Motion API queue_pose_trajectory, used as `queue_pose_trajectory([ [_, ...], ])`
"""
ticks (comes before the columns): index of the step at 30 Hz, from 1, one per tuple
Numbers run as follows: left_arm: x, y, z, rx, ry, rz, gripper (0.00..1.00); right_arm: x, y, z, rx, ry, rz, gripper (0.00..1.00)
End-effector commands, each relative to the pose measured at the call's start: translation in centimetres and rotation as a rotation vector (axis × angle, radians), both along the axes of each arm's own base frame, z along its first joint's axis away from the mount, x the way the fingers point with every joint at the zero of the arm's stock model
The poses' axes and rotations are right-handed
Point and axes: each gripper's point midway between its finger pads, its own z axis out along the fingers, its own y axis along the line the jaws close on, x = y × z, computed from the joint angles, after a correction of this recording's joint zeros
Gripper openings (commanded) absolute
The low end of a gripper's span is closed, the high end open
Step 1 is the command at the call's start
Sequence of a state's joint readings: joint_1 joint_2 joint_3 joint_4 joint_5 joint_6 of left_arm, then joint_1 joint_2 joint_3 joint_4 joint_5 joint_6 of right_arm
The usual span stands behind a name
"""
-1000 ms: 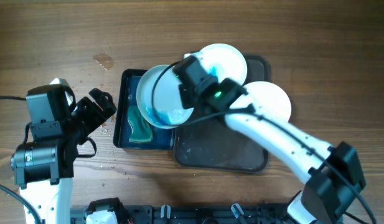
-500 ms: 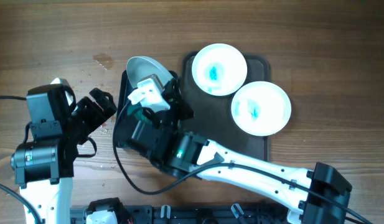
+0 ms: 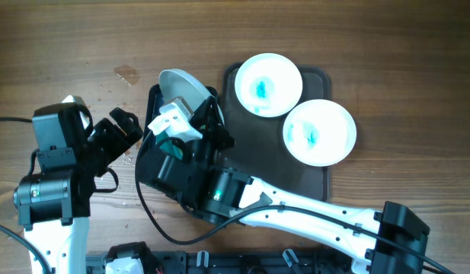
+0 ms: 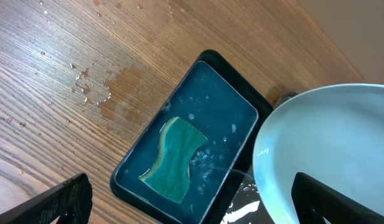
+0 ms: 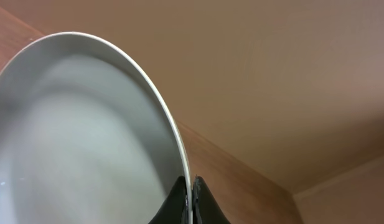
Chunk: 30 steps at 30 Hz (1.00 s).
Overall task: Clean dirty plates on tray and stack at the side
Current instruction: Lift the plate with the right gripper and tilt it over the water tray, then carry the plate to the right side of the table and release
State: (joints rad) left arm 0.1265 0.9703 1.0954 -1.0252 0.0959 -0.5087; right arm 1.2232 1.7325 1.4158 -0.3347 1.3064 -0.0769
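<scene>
Right claw (image 5: 188, 198) clamped on rim of tilted white plate (image 3: 181, 85), held over black basin (image 4: 216, 112) containing green sponge (image 4: 174, 158). Left claw (image 3: 123, 126) spread wide, beside basin. Rear smeared plate (image 3: 268, 84) and front smeared plate (image 3: 320, 132) flat on tray (image 3: 273, 183). Droplets on table (image 3: 67, 46).

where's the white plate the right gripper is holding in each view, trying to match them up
Overhead: the round white plate is tilted, upper left of centre, at the top edge of the black basin of blue water.
Left wrist: it fills the lower right corner, beside the basin.
Right wrist: it fills the left half, rim pinched in the right gripper.
Shared landmark: the basin, in overhead and left wrist only.
</scene>
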Motion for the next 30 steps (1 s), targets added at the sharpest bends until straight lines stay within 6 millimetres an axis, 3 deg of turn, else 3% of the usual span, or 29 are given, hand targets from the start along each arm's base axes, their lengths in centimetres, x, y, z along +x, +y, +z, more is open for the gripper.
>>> queue_pose_trajectory([
  [1,0.2,0.0,0.7,-0.004,-0.020,-0.003,1.00,-0.2,-0.3,1.8,0.035,-0.033,-0.022,0.04],
  [12,0.2,0.0,0.7,-0.004,-0.020,-0.003,1.00,-0.1,-0.3,1.9,0.039,-0.034,-0.022,0.04],
  [14,0.2,0.0,0.7,-0.004,-0.020,-0.003,1.00,1.0,-1.5,1.6,0.091,-0.038,-0.065,0.04],
  [15,0.2,0.0,0.7,-0.004,-0.020,-0.003,1.00,2.5,-2.7,0.5,0.175,-0.008,-0.097,0.04],
  [16,0.2,0.0,0.7,-0.004,-0.020,-0.003,1.00,4.2,-3.0,-2.2,0.273,0.122,-0.066,0.04],
  [18,0.2,0.0,0.7,-0.004,-0.020,-0.003,1.00,6.5,-3.8,-9.0,0.629,0.578,-0.024,0.04],
  [19,0.2,0.0,0.7,-0.004,-0.020,-0.003,1.00,6.8,-3.7,-9.9,0.746,0.734,0.036,0.04],
  [21,0.2,0.0,0.7,-0.004,-0.020,-0.003,1.00,7.4,-4.2,-9.0,0.932,0.901,0.145,0.04],
  [22,0.2,0.0,0.7,-0.004,-0.020,-0.003,1.00,8.8,-7.2,-6.5,1.079,0.931,0.190,0.04],
  [24,0.2,0.0,0.7,-0.004,-0.020,-0.003,1.00,10.4,-13.3,-3.2,1.199,0.857,0.153,0.05],
  [26,0.2,0.0,0.7,-0.004,-0.020,-0.003,1.00,10.6,-20.6,-2.0,1.261,0.774,-0.002,0.04],
  [27,0.2,0.0,0.7,-0.004,-0.020,-0.003,1.00,10.2,-24.6,-2.3,1.293,0.748,-0.109,0.04],
  [28,0.2,0.0,0.7,-0.004,-0.020,-0.003,1.00,9.1,-30.3,-4.0,1.315,0.734,-0.289,0.05],
  [30,0.2,0.0,0.7,-0.004,-0.020,-0.003,1.00,6.9,-36.7,-7.6,1.336,0.729,-0.522,0.04],
])
